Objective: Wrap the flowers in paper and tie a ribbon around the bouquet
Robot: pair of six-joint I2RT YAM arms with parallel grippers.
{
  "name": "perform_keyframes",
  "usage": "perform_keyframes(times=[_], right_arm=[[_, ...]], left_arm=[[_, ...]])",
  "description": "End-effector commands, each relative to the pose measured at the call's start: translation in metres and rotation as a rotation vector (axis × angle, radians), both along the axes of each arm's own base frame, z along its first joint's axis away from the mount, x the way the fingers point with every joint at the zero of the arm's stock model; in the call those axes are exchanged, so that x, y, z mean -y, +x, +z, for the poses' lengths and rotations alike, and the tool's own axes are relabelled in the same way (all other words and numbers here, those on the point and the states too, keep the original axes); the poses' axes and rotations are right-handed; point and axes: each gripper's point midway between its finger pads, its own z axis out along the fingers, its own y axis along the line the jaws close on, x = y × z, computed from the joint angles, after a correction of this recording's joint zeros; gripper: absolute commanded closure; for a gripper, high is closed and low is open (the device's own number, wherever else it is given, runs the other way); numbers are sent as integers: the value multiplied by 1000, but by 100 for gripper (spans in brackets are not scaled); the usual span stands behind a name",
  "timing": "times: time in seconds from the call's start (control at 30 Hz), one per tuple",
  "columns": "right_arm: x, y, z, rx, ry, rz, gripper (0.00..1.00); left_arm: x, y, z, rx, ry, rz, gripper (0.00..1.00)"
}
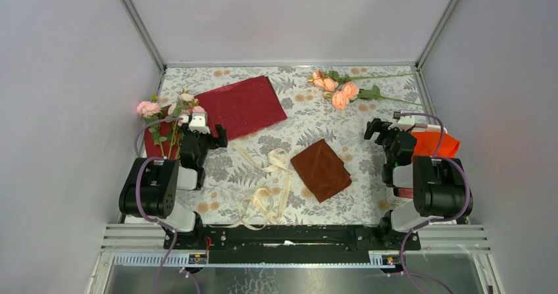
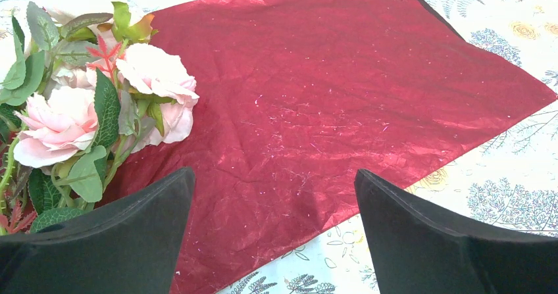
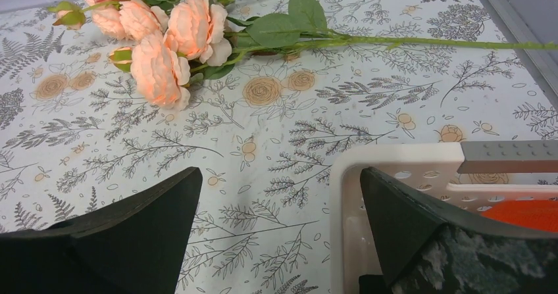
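Counter [image 1: 309, 120]: paper [image 1: 240, 105] flat, flowers [image 1: 339, 91] unbunched, ribbon [image 1: 271, 166] loose; left gripper [image 2: 273, 182], right gripper [image 3: 279, 175] spread, empty. Wrapping, tying outstanding.

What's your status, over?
Left gripper open over paper; right gripper open, empty. Paper flat, pink flowers at its left end, peach flowers far right, ribbon loose mid-table. Brown cloth beside ribbon.

My left gripper [image 1: 205, 135] hung low, its jaws spread wide and holding nothing. My right gripper [image 1: 387, 131] was likewise wide apart and empty. Both my arms were folded, elbows back, wrists pointing forward.
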Motion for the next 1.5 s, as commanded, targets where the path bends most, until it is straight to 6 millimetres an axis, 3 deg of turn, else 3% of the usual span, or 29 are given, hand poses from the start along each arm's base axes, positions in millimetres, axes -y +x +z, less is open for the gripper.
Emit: perform_keyframes(times=[0.0, 0.13, 0.23, 0.3, 0.4, 0.43, 0.47, 0.57, 0.63, 0.77, 0.9, 1.07, 1.2, 1.33, 1.43, 1.47], right_arm=[[-5, -3, 0, -48, 11, 17, 0], [-5, -4, 44, -16, 61, -2, 0], [-32, -7, 93, 47, 136, 129, 3], [-61, -11, 119, 13, 216, 277, 27], [-119, -29, 141, -146, 321, 489, 81], [-140, -37, 138, -208, 291, 524, 94], [-165, -50, 133, -263, 237, 574, 100], [-232, -108, 97, -467, 96, 739, 100], [-262, -148, 65, -603, 34, 805, 100], [-284, -198, -2, -835, -112, 813, 100], [-291, -208, -46, -971, -208, 786, 100], [-286, -189, -69, -980, -287, 686, 100], [-275, -169, -90, -1040, -291, 591, 100], [-217, -135, -99, -1091, -263, 374, 100], [-166, -100, -83, -1037, -245, 209, 100], [-158, -90, -78, -1019, -231, 202, 100]], left_arm=[[-4, 8, 17, 61, 23, 18, 1], [-4, 8, 17, 61, 24, 16, 1], [1, 8, 28, 71, 20, -49, 1], [10, 13, 50, 23, 7, -155, 1], [21, 16, 96, -47, 88, -281, 1], [24, 13, 109, -82, 107, -312, 1], [25, 7, 120, -120, 124, -336, 1], [25, -23, 142, -259, 180, -396, 1], [22, -47, 138, -343, 211, -406, 1], [18, -83, 124, -395, 254, -414, 1], [16, -106, 102, -465, 264, -426, 1], [9, -118, 83, -536, 283, -408, 1], [7, -119, 81, -543, 288, -398, 1], [1, -116, 82, -547, 317, -379, 1], [0, -114, 83, -549, 329, -379, 1], [0, -113, 83, -550, 328, -381, 1]])
